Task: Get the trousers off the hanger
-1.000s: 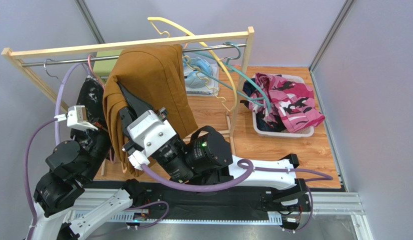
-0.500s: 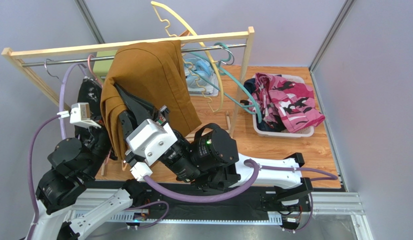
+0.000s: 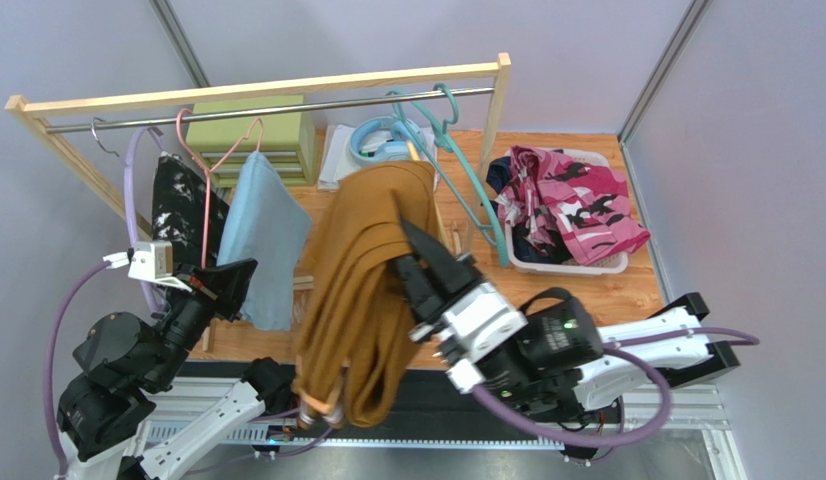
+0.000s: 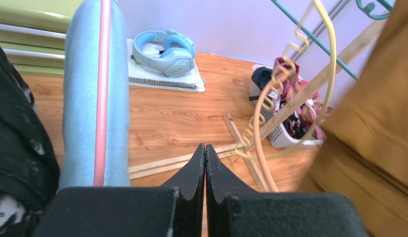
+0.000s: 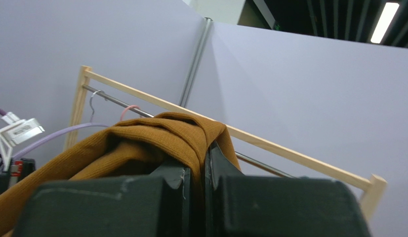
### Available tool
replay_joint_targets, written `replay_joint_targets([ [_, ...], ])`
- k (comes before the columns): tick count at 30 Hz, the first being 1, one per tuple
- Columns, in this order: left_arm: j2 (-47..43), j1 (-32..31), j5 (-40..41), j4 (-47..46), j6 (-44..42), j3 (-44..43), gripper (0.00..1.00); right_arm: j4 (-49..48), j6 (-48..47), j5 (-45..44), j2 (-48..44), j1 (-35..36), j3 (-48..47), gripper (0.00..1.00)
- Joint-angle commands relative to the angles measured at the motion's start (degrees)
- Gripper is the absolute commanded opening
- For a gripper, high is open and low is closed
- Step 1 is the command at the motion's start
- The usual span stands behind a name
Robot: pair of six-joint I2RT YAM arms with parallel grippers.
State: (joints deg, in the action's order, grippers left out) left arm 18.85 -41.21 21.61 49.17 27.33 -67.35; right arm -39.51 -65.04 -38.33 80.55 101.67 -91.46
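Top cam: high, behind the arm bases, looks down and fwd over the table (image 3: 547,300) to the rack (image 3: 257,88) and back wall; far off, takes in the whole scene.

L wrist cam: low, right behind the left gripper (image 4: 205,146), faces fwd twd the table's far right corner; blue trousers (image 4: 85,98) v. close at left.

R wrist cam: behind the right gripper (image 5: 198,158), tilted up; mustard trousers (image 5: 142,143) v. close, rack seen from below.

Top + L wrist share headphones (image 4: 164,49), basket (image 4: 285,140), blue trousers. Top + R wrist share rack, mustard trousers.
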Motion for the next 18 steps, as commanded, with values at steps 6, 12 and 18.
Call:
replay_joint_targets([
  [6, 3.2, 0.1, -0.1, 3.7, -4.7, -4.9, 0.0, -22.4, -3.8, -10.2, -11.4, 0.3, 15.3, 0.0],
  [12, 7.1, 0.2, -11.4, 4.4, -2.1, -4.7, 0.0, -19.7, -1.2, -11.2, -11.1, 0.0, 13.8, 0.0],
  [18, 10.2, 0.2, -34.9, 2.9, 6.6, -3.5, 0.29, -21.5, -4.1, -13.9, -10.2, 0.0, 11.7, 0.0],
])
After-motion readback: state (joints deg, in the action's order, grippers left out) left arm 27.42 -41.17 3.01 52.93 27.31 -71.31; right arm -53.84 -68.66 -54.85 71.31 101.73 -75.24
